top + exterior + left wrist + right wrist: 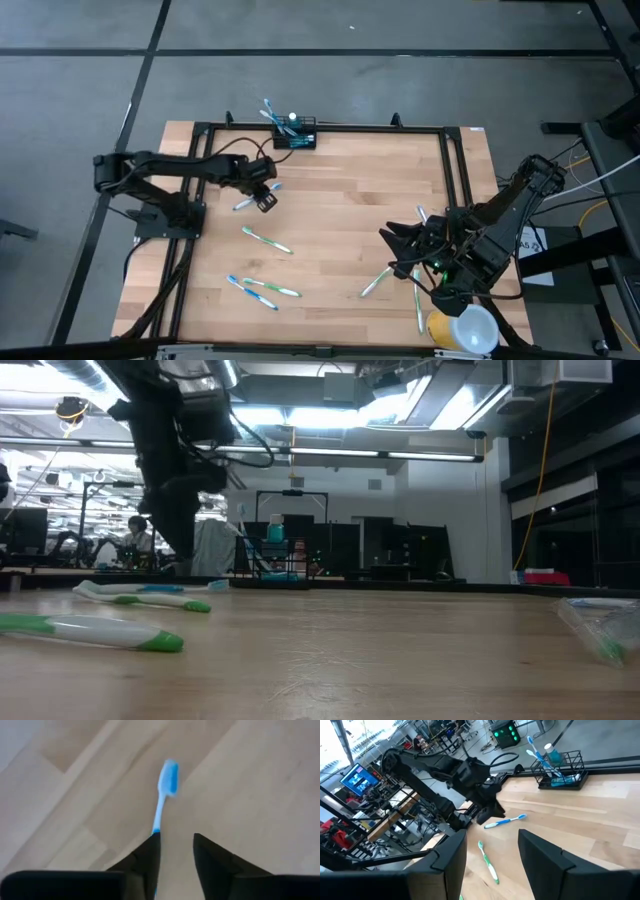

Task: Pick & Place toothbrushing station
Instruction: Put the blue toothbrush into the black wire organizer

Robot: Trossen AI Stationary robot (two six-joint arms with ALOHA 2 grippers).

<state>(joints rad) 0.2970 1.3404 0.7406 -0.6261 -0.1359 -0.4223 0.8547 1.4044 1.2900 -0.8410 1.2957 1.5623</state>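
Green-tipped toothbrush (90,632) in the foreground of the low view, lying flat on the tabletop (350,200).

Left: the left tool (175,837) hangs low over the tabletop, its jaws part-way apart with nothing between them. The blue toothbrush (162,795) lies flat, its handle running under one finger, not through the gap. I judge this the main risk: if I close from here, the finger may only clip the handle's edge, so that the brush skids or spins away.

Centre: the toothbrushing station (297,138) stands at the far edge, well apart from both tools, already holding brushes and a tube. Being narrow and partly full, it could snag an arriving brush on its rim, or shift if pushed. Loose toothbrushes (268,241) lie between it and the near edge.

Right: the right tool (491,834) waits near the right-hand near corner, jaws part-way open and empty, with brushes beside it and the yellow-and-white cup (470,330) close by. A careless sweep there would scatter them.

Views compared: only the left wrist view shows the brush off-centre at the finger. The high view alone gives the full layout and the cup. The low view shows the station upright but hides the grasp. The right wrist view shows the left tool, blue brush and station together.
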